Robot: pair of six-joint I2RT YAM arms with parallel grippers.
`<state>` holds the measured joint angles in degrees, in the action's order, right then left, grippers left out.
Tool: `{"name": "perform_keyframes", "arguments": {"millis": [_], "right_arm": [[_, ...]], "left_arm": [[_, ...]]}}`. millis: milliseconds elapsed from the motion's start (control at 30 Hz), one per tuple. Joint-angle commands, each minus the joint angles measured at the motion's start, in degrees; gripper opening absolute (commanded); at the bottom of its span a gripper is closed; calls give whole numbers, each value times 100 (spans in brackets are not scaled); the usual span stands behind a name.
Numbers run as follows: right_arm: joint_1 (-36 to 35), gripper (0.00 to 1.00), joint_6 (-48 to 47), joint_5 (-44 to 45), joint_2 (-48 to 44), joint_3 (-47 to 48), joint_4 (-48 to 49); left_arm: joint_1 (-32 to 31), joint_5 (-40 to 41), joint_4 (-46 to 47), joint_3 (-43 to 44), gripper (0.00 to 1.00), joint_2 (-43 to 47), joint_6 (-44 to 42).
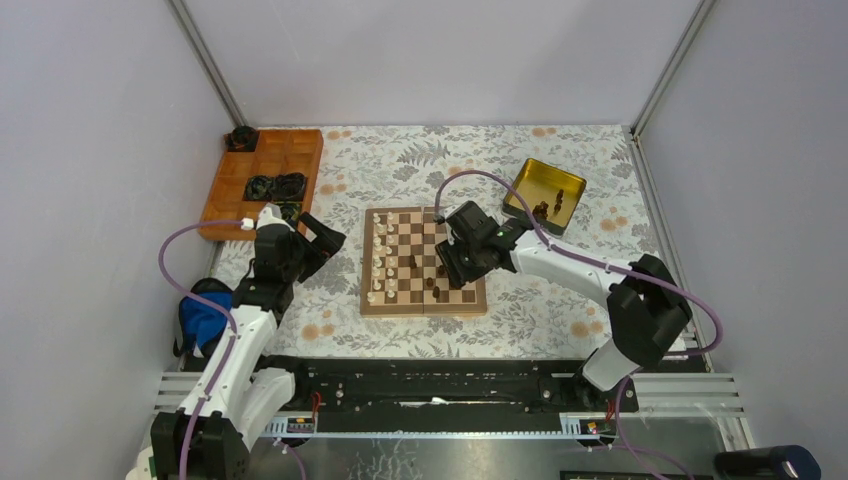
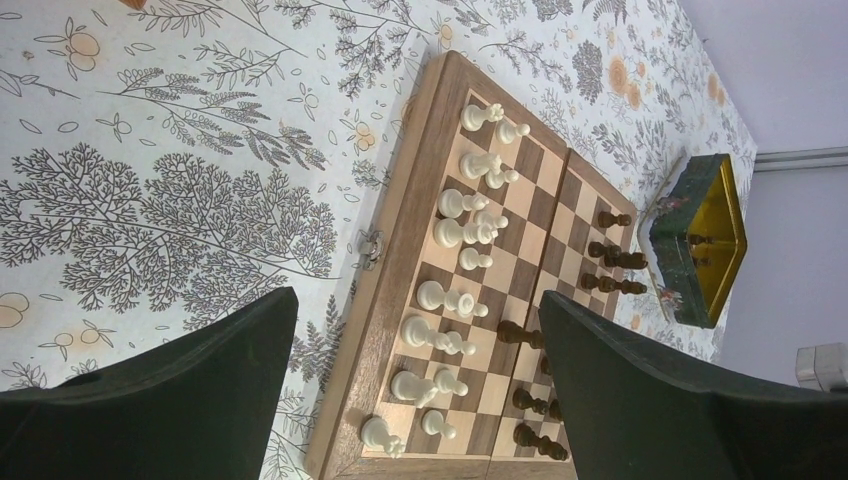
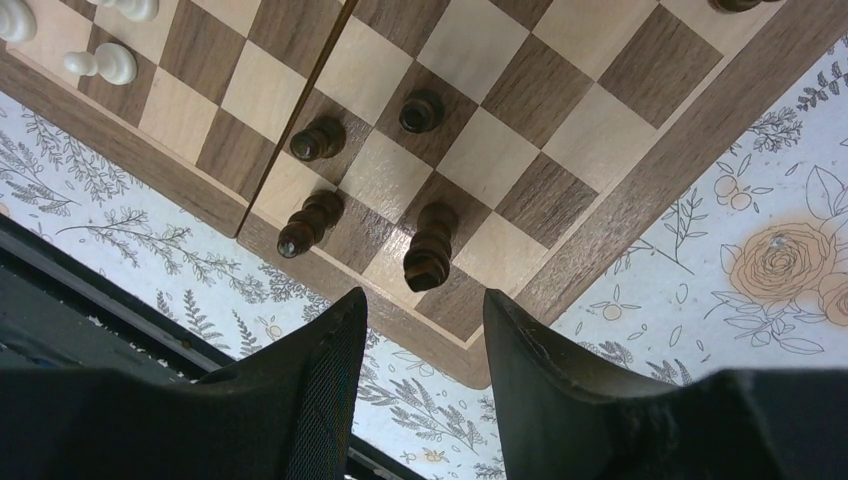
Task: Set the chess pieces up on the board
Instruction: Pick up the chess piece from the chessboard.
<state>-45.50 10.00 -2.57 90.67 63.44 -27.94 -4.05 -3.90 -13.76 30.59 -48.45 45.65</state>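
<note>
Your right gripper hangs released over the near right corner of the board, with nothing between its fingers.

Just beyond its tips you have four dark brown chess pieces standing on the corner squares, and more dark ones stand farther along the right side, too small to count exactly. The cream-white pieces stand in two rows down the board's left side, roughly sixteen in all. Your left gripper is spread wide and holds nothing, left of the board, which lies in the middle of the floral cloth. At the far right, one gold tin holds at least two dark pieces. At the far left, one orange tray carries at least three black rings in its compartments.
</note>
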Motion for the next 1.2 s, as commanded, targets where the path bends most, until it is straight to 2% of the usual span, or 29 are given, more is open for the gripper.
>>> {"name": "perform_keyframes", "arguments": {"millis": [0,500,1000,1167], "right_arm": [[-45,54,-171,80,148,329,96],[-43,50,-198,130,473,502,130],[-42,23,-262,530,443,627,-71],[-46,17,-279,577,401,684,-127]], "left_arm": [[34,114,132,-54,99,-11,-95],[31,158,69,-132,99,68,-144],[31,172,14,-150,99,117,-166],[37,181,-4,-132,99,101,-170]]}}
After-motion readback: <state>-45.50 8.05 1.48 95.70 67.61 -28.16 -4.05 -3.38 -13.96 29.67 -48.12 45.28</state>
